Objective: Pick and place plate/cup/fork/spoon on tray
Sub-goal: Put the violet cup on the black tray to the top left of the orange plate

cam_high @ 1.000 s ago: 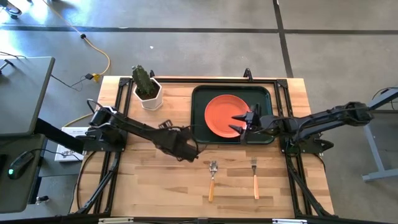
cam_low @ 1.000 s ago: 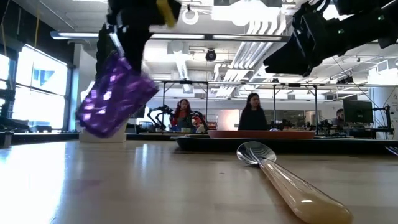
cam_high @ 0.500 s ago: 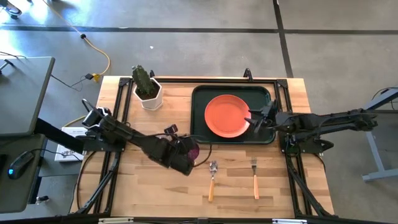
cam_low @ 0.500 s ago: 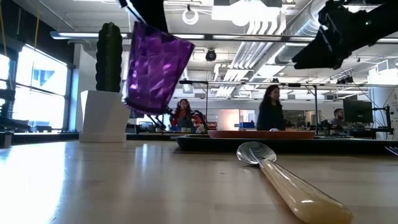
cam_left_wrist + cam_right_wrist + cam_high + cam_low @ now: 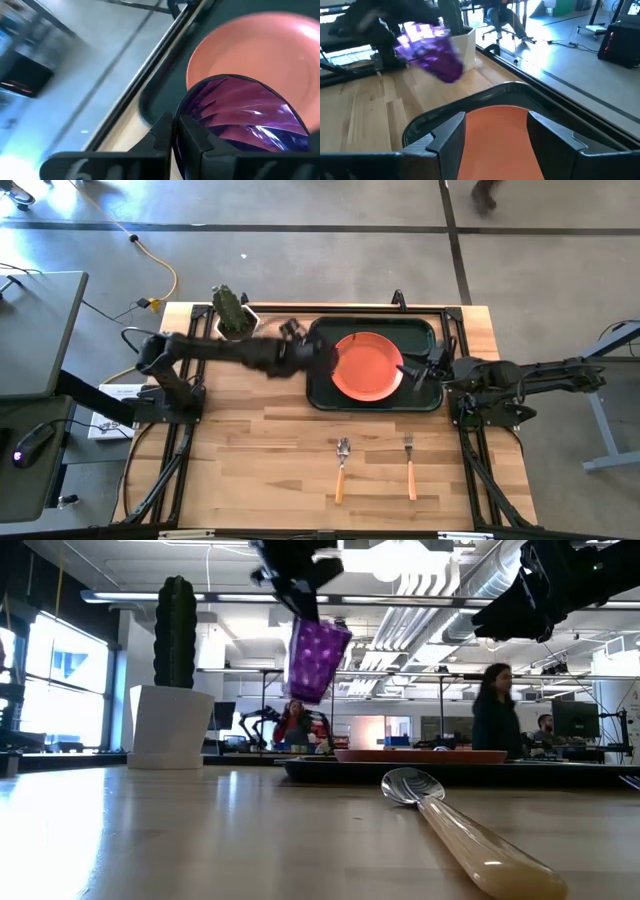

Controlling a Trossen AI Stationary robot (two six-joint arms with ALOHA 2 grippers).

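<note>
**Cup held in the air at the tray's left edge**

Tray (image 5: 318, 395) of dark green sits on the far half of a wooden table (image 5: 250, 470), and every place below is given from it. The orange-red plate (image 5: 366, 366) lies flat inside the tray, filling most of its middle.

The left gripper (image 5: 300, 356) reaches over the tray's left rim. Its two fingers are pinched on the wall of the purple cup (image 5: 317, 660), one finger inside the rim and one outside, as the left wrist view shows. The low view shows the cup lifted clear of the table, tilted, above the tray's left end. From the wrist camera the cup's mouth (image 5: 245, 117) overlaps the plate's near edge.

The right gripper (image 5: 415, 372) hangs over the tray's right side, beside the plate's right edge. Its fingers are spread apart and hold nothing; the plate shows between them in the right wrist view.

The spoon (image 5: 341, 469) and the fork (image 5: 409, 464) lie on the bare table in front of the tray, handles pointing away from it, the spoon to the left of the fork, well apart.

A white pot with a cactus (image 5: 232, 318) stands just left of the tray's far left corner.

In the low view, people show in the room beyond the tray.
</note>
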